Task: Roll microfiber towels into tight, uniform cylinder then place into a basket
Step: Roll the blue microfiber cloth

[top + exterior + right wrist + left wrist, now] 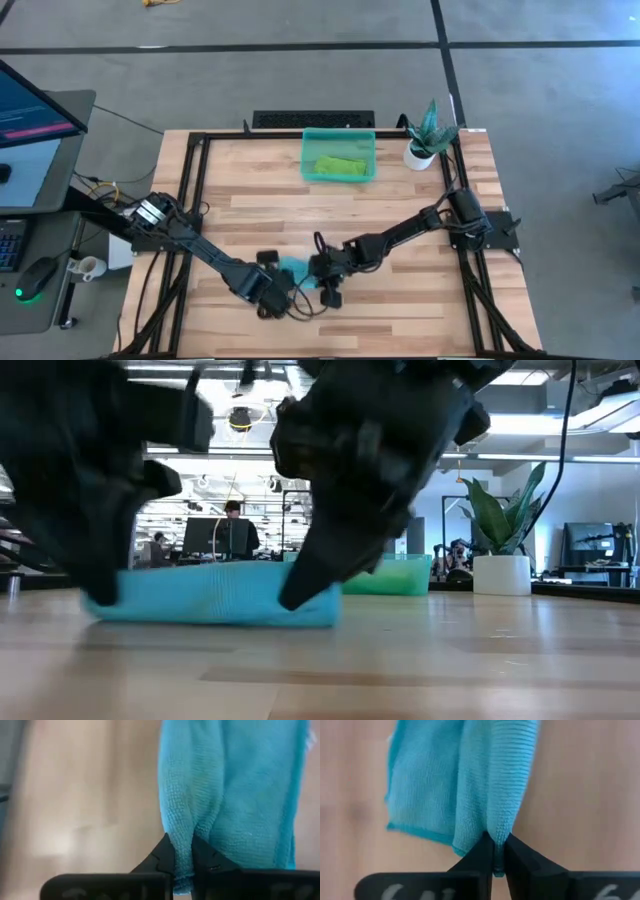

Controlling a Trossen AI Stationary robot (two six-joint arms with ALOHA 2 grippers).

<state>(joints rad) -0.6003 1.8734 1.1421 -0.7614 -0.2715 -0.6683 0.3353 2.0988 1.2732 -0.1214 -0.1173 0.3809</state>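
Observation:
The light turquoise towel [215, 600] lies as a long, loosely rolled bundle on the wooden table near its front edge, also seen from above [295, 268]. My left gripper [498, 842] is shut on its left end, and my right gripper [182, 845] is shut on its right end. In the low view the left gripper [100, 592] and the right gripper [300, 592] stand at the bundle's two ends. The lime green towel [340, 166] lies inside the teal basket [308, 150] at the table's far side. My left gripper pinches a ridge of folded cloth at the towel's left end [496, 827] between its two fingertips, coming steeply from above. The fingers hold several layers at a fold. The bundle rests on the table. My right gripper pinches a bunched fold at the towel's right end [181, 827] between its two fingertips, slanting down from the table's right side. Several layers sit between the fingers. The towel lies along the table between the two grippers.
A white pot with a green plant [424, 140] stands at the far right corner, beside the basket. Bare wood [400, 225] stretches between the towel and the basket. A monitor and a mouse sit on a side desk [30, 150] to the left.

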